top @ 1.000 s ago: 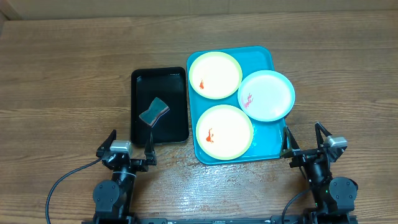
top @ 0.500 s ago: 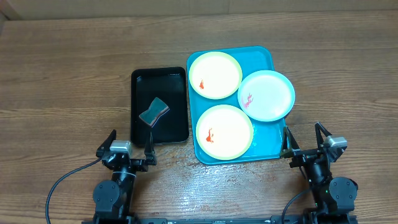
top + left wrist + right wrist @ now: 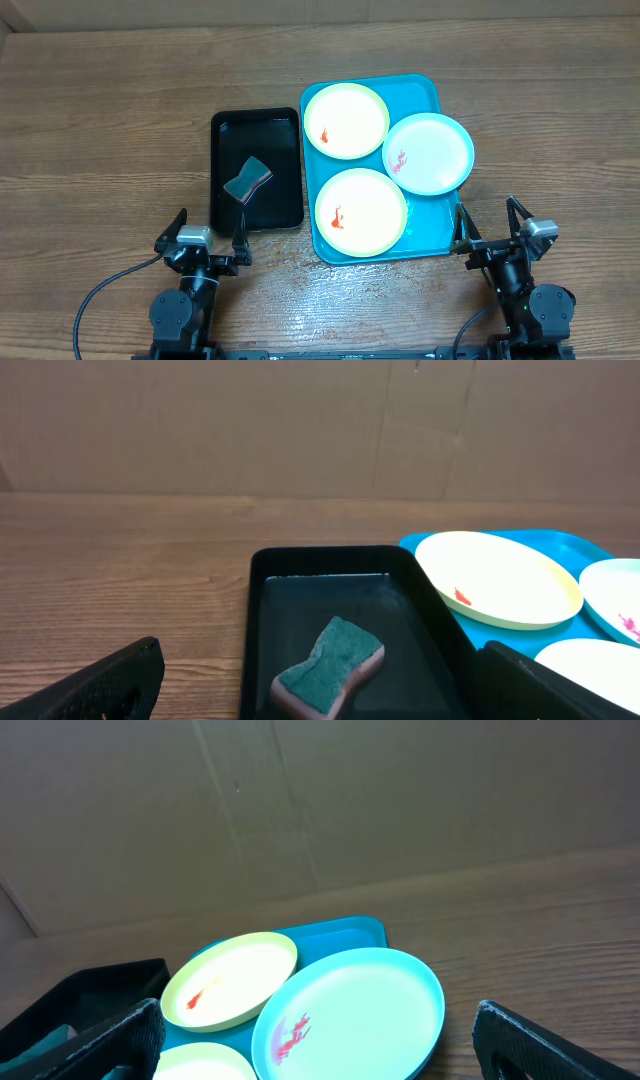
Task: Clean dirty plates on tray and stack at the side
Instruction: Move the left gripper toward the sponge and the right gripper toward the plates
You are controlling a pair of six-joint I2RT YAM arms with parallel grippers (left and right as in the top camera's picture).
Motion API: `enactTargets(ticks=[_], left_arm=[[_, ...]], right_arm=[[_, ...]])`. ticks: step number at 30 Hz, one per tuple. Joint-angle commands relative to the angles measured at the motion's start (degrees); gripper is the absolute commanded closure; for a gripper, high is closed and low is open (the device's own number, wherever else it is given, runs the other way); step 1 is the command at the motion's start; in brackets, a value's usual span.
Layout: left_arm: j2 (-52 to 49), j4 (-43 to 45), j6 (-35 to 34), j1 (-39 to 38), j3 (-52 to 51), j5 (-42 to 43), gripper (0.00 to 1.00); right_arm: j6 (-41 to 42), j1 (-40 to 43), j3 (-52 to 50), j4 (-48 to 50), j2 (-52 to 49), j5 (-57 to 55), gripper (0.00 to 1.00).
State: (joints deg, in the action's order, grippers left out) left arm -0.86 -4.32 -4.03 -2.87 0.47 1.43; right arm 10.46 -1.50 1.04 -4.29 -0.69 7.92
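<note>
The turquoise tray (image 3: 432,238) lies right of centre with three plates on it. A pale yellow plate (image 3: 346,120) with a red smear sits at the back, another pale yellow plate (image 3: 361,210) with a smear at the front, and a white plate (image 3: 429,152) with a reddish smear overhangs the tray's right rim. My left gripper (image 3: 209,232) rests open at the near edge, just short of the black tray. My right gripper (image 3: 493,222) rests open near the turquoise tray's front right corner. Both hold nothing. In the right wrist view the white plate (image 3: 350,1020) lies between the fingertips (image 3: 525,1035).
A smaller black tray (image 3: 290,215) stands left of the turquoise one and holds a teal sponge (image 3: 248,179) with a pink underside, the sponge (image 3: 330,668) also showing in the left wrist view. A cardboard wall runs along the table's far edge.
</note>
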Motion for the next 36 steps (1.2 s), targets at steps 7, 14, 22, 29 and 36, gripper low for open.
enactTargets(ticks=[7, 14, 22, 29, 36], left_arm=[[0.55, -0.11, 1.46, 0.37, -0.20, -0.55, 0.00], [0.55, -0.13, 1.49, 0.37, -0.20, -0.74, 0.00], [0.55, 1.49, 0.61, 0.37, -0.20, 1.31, 0.00], [-3.67, 3.52, -12.68, 0.39, 9.33, 7.21, 0.00], [-22.14, -12.87, -13.46, 0.39, 30.03, 9.18, 0.00]], right_arm=[[0.04, 0.13, -0.59, 0.33, 0.50, -0.33, 0.00], [0.04, 0.13, -0.59, 0.35, 0.50, -0.20, 0.00], [0.07, 0.13, -0.55, 2.60, 0.50, 1.75, 0.00], [-0.02, 0.13, 18.18, -5.90, -8.55, 9.31, 0.00], [-0.44, 0.13, 42.45, -21.40, -31.17, 9.35, 0.00]])
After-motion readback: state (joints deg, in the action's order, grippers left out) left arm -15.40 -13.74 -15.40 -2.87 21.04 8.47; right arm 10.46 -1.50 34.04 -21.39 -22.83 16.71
